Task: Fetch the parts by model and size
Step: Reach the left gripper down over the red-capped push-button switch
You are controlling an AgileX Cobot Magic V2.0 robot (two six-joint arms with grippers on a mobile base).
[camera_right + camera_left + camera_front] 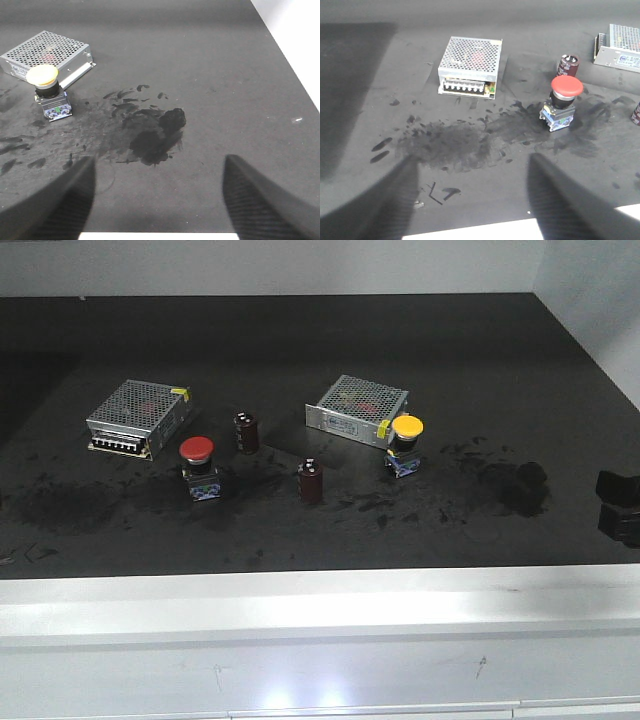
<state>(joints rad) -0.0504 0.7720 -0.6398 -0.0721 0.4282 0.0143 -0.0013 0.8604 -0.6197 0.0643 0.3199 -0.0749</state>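
On the tabletop [450, 340], two switches [197, 452] [406, 430], two metal boxes [138, 415] [357, 406], two capacitors [247, 433] [310, 483], left end effector [470, 165], right end effector [159, 160], both gaping, empty.

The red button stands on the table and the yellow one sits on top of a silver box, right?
No. The yellow button stands on the table beside the silver box, not on it, as the right wrist view shows. The red button is on the table.

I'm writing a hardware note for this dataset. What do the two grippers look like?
They look alike. The left gripper shows two black fingers, broad near the camera and tapering to blunt tips, with a faint woven, carbon-fibre-like texture. The right gripper has the same dark tapered fingers. No cables or markings are visible.
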